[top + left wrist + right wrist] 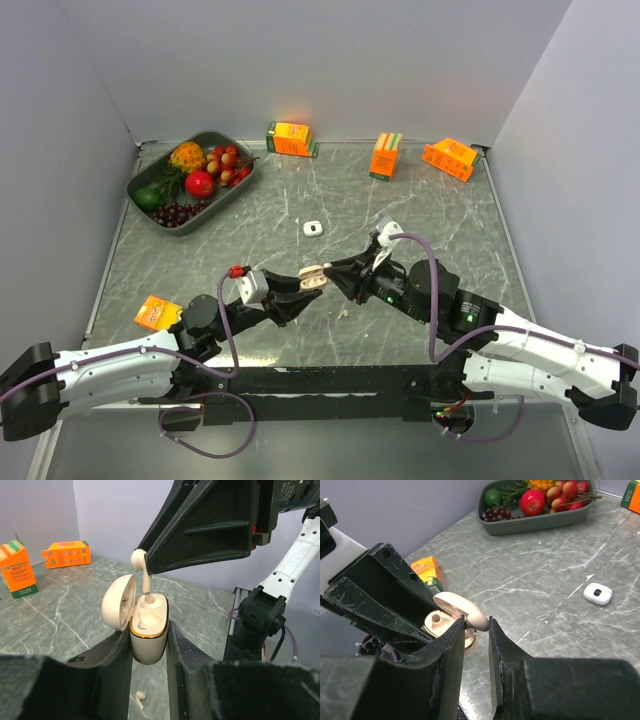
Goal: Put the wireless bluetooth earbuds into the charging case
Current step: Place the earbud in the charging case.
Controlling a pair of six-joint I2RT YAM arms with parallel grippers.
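Observation:
The charging case [148, 639], pale beige with a gold rim, stands upright with its lid [117, 602] swung open, and my left gripper [149, 647] is shut on its body. One of the wireless bluetooth earbuds [142, 562] hangs over the case's far slot, stem down and just entering it. My right gripper [476, 625] is shut on that earbud's head [482, 622]. From above, the case [312, 278] sits between the left gripper [300, 284] and right gripper [337, 276] over the middle of the table. A second earbud [140, 699] lies on the table below the case, also visible from above [344, 313].
A grey tray of fruit [232, 186] sits at the back left. Orange cartons stand along the back [290, 138] [385, 155] [450, 158], and another carton [158, 312] lies near the left arm. A small white oval object [314, 228] lies mid-table.

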